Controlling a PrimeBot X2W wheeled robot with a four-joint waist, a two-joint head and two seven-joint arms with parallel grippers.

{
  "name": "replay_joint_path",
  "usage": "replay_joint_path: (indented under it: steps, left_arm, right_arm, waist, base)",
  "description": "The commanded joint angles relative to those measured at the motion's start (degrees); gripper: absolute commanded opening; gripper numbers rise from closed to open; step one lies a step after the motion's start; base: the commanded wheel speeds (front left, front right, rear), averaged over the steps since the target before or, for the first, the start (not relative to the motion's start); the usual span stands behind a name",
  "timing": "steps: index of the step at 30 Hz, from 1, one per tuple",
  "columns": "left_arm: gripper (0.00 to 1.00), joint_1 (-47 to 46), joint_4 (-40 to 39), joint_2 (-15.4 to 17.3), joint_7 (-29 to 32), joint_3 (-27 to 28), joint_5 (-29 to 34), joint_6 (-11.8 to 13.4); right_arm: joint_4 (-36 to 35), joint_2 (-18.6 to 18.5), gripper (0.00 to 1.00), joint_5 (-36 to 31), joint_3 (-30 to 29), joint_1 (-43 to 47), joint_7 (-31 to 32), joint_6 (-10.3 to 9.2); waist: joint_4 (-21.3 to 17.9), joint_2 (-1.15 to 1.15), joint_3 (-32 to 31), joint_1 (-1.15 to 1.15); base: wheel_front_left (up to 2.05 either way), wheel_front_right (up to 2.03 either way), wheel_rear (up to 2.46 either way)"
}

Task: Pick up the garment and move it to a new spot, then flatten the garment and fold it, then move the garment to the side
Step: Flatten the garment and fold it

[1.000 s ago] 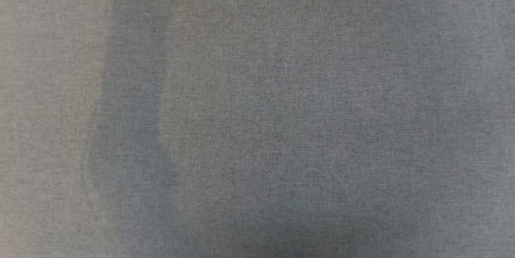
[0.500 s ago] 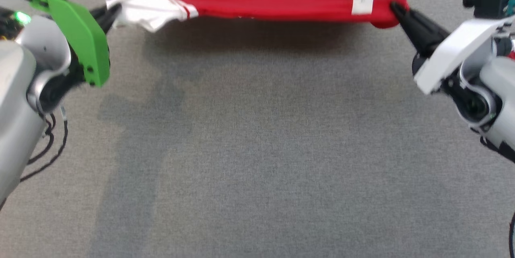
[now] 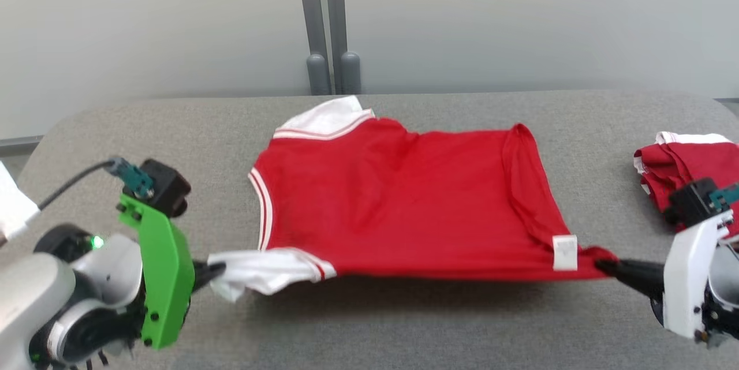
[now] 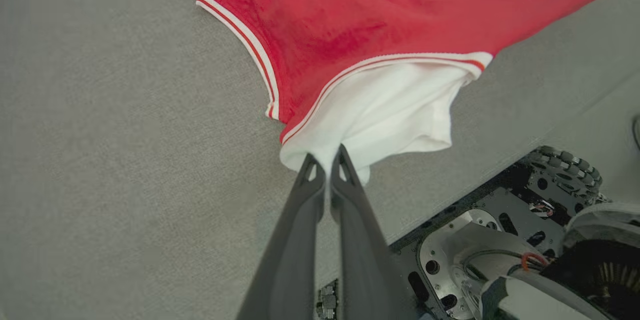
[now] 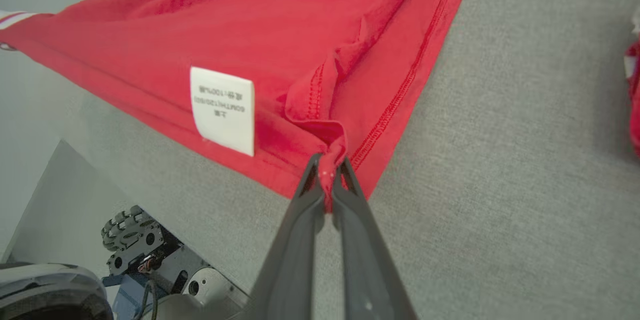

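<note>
Labelling: one white care label (image 5: 222, 110) is sewn into the side seam of the red T-shirt (image 3: 404, 202), near its hem corner. It carries several lines of small dark print, seen upside down in the right wrist view. A "100%" is just discernible; the rest is too small to read.

Containers: none seen.

Materials and shapes: the T-shirt is soft red knit with a stitched hem. Its white sleeve (image 3: 265, 269) and neckline are edged in narrow red-and-white striped ribbing. The desk (image 3: 404, 324) is covered in grey woven cloth and has rounded far corners.

Position: the T-shirt lies across the middle of the desk, with its far side resting flat. Its near side is drawn taut towards the near edge and casts a shadow beneath.

Left pincer (image 4: 325, 160): fingers together, clamped on the bunched white sleeve.

Right pincer (image 5: 327, 165): fingers together, clamped on the gathered red hem corner just beside the label.

A second red-and-white garment (image 3: 687, 168) sits folded at the desk's right edge, well apart from the T-shirt.
</note>
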Motion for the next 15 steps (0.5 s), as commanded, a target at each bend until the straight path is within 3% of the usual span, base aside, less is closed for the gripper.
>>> replay_joint_path:
  steps: [1, 4, 8, 11, 15]
  left_arm:
    - [0.0, 1.96, -2.56, 1.83, 1.31, -0.17, -1.36, 1.55]
    - [0.0, 5.33, -8.81, 5.13, 4.33, -1.27, -4.54, 4.46]
    - [0.0, 7.51, -13.18, 7.52, 4.93, -1.27, -6.52, 6.43]
    - [0.0, 7.42, -13.49, 7.34, 4.39, -1.07, -6.17, 6.63]
    - [0.0, 4.63, -11.19, 4.79, 4.59, -0.54, -5.7, 5.55]
  right_arm:
    - [-2.13, -1.87, 0.0, 0.54, 0.28, 2.0, 1.32, -0.01]
    - [-8.17, -6.6, 0.0, 2.22, 0.52, 4.77, 3.59, -0.01]
    - [-14.95, -10.76, 0.0, 3.86, -0.01, 6.32, 4.33, 0.0]
    - [-16.75, -12.02, 0.0, 4.33, -0.87, 6.13, 3.73, 0.0]
    - [-15.45, -11.23, 0.0, 5.6, -2.68, 4.68, 2.73, 0.0]
  waist:
    - [-0.38, 0.0, -1.32, 0.01]
    - [-0.64, 0.0, -1.07, 0.01]
    - [-1.14, 0.0, -0.03, 0.01]
    - [-1.52, 0.0, 1.38, 0.01]
    - [-1.8, 0.0, 4.61, 0.01]
  base:
    - [0.0, 0.0, 0.0]
    - [0.0, 0.0, 0.0]
    - [0.0, 0.0, 0.0]
    - [0.0, 0.0, 0.0]
    - [0.0, 0.0, 0.0]
